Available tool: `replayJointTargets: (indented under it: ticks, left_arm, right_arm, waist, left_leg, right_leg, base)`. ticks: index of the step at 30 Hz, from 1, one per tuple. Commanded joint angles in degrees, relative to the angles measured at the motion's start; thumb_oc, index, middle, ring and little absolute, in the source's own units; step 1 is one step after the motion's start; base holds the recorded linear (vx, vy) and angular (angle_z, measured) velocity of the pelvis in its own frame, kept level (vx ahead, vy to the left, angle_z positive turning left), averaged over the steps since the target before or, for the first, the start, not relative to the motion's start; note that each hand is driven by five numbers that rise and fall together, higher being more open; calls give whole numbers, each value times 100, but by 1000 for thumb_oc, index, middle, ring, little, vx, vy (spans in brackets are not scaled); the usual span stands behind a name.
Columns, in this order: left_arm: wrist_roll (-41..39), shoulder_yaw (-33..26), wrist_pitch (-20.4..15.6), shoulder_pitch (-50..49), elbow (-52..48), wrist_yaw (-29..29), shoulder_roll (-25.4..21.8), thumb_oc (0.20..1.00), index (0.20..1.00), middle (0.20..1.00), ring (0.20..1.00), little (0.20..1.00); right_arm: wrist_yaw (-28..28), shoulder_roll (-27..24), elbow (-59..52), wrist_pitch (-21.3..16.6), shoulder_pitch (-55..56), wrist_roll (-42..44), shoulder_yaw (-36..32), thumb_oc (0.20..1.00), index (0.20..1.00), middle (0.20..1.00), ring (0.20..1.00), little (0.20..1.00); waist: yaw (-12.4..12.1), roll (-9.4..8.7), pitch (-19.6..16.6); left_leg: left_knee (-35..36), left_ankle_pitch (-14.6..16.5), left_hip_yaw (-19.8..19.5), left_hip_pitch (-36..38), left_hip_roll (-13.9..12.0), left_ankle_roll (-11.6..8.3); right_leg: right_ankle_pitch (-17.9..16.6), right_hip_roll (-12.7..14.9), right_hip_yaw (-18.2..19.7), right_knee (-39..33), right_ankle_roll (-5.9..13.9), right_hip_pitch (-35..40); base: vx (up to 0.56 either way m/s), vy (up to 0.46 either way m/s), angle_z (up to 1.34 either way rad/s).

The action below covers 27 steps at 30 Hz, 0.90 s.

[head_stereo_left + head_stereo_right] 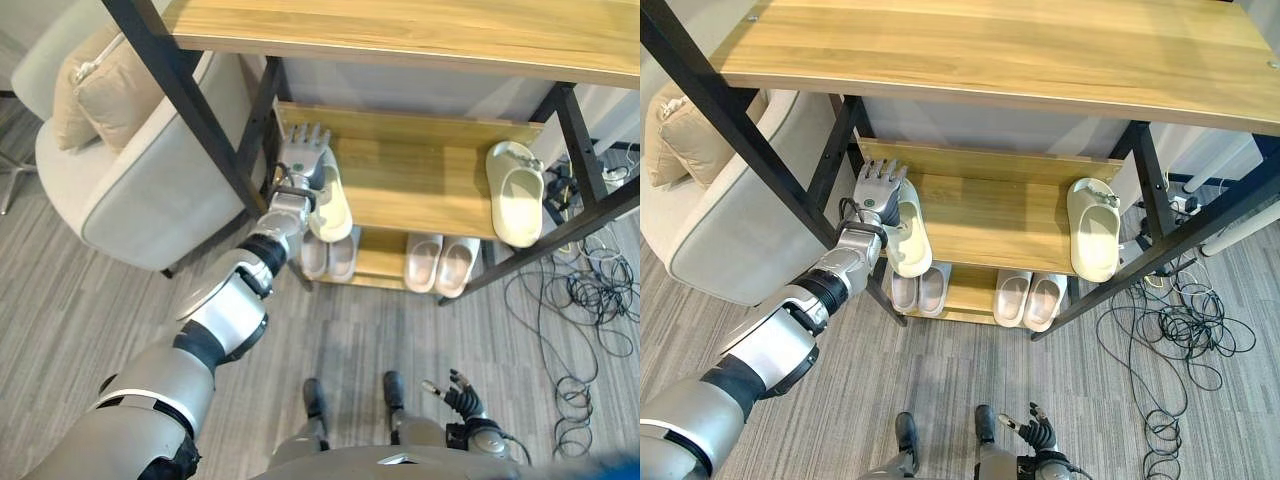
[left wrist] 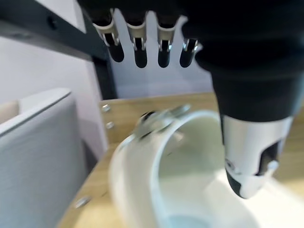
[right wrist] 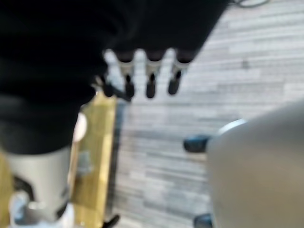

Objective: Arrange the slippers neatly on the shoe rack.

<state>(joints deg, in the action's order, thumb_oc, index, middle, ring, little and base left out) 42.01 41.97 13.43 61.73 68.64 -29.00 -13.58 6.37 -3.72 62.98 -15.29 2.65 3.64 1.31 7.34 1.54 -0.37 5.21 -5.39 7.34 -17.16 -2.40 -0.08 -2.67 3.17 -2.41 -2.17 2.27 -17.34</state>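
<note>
Right hand (image 1: 462, 395) hanging beside the body, fingers loosely spread and empty, left hand (image 1: 880, 196) straight-fingered over a cream slipper (image 1: 908, 235) at the left end of the shoe rack's (image 1: 990, 215) middle shelf, thumb inside it, matching slipper (image 1: 1092, 229) at the right end, two pairs (image 1: 975, 291) below.

Your left arm reaches forward and up, left hand (image 1: 303, 160) extended, fingers (image 2: 137, 45) straight in a row, thumb (image 2: 251, 152) apart. Your right hand (image 1: 462, 397) hangs low by your side, fingers loosely spread, holding nothing.
</note>
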Motion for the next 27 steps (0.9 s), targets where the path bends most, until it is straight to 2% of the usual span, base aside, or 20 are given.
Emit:
replayJointTargets:
  ticks: [1, 8, 18, 19, 21, 23, 24, 26, 27]
  left_arm:
    - [-43, -386, 126, 973, 634, -368, -43, 1000, 1000, 1000, 1000, 1000]
    - [-360, -454, 247, 1033, 1219, -750, 139, 1000, 1000, 1000, 1000, 1000]
    - [-584, -695, 324, 1129, 1249, -1030, 231, 1000, 1000, 1000, 1000, 1000]
    - [-646, -744, 335, 1150, 1295, -1078, 269, 940, 940, 940, 940, 940]
    - [-739, -811, 381, 1161, 1384, -1166, 330, 871, 871, 871, 871, 871]
    - [-769, -839, 402, 1160, 1432, -1190, 354, 859, 859, 859, 859, 859]
    - [-807, -873, 415, 1180, 1468, -1221, 380, 784, 784, 784, 784, 784]
    - [-842, -902, 421, 1178, 1502, -1235, 408, 758, 758, 758, 758, 758]
    - [-870, -924, 425, 1196, 1516, -1250, 419, 573, 573, 573, 573, 573]
  right_arm:
    - [16, 189, 62, 100, 412, -233, 136, 1000, 1000, 1000, 1000, 1000]
    - [15, 170, 89, 132, 302, -291, 127, 1000, 1000, 1000, 1000, 1000]
    - [46, 210, 32, 126, 244, -294, 146, 1000, 1000, 1000, 1000, 1000]
    - [52, 221, 35, 128, 218, -292, 147, 1000, 1000, 1000, 1000, 1000]
    - [54, 219, 38, 132, 192, -297, 149, 1000, 1000, 1000, 1000, 1000]
    - [54, 230, 45, 135, 190, -301, 152, 1000, 1000, 1000, 1000, 1000]
    - [59, 227, 53, 135, 178, -301, 147, 1000, 1000, 1000, 1000, 1000]
    - [55, 233, 58, 136, 167, -298, 140, 1000, 1000, 1000, 1000, 1000]
    - [56, 234, 64, 139, 165, -296, 136, 1000, 1000, 1000, 1000, 1000]
  waist:
    - [53, 236, 378]
    - [93, 200, 435]
    - [108, 204, 460]
    - [114, 207, 465]
    - [126, 205, 465]
    - [127, 212, 465]
    - [134, 217, 461]
    - [139, 218, 455]
    - [137, 218, 450]
  left_leg:
    - [-21, 273, 11, 146, 256, 87]
    - [-21, 279, 122, -4, 247, 102]
    - [-21, 279, 161, -97, 267, 120]
    - [-21, 275, 167, -119, 270, 120]
    - [-21, 276, 182, -138, 273, 125]
    - [-21, 278, 188, -146, 273, 129]
    - [-21, 276, 196, -151, 275, 130]
    - [-21, 272, 205, -155, 277, 129]
    - [-21, 273, 207, -160, 280, 130]
  right_leg:
    - [472, 2, 376, 175, 145, 241]
    - [386, -2, 479, 103, 184, 91]
    - [355, 2, 509, 91, 192, -16]
    - [345, -2, 507, 89, 192, -41]
    - [329, 1, 520, 82, 199, -65]
    - [332, 6, 519, 84, 197, -76]
    - [331, 10, 525, 87, 196, -87]
    - [330, 11, 527, 88, 196, -94]
    - [331, 10, 527, 88, 197, -100]
  base:
    - [0, 0, 0]
    - [6, 4, -1]
    - [8, 2, -5]
    - [0, 0, 0]
    - [0, 0, 0]
    - [0, 0, 0]
    - [0, 0, 0]
    - [0, 0, 0]
    - [0, 0, 0]
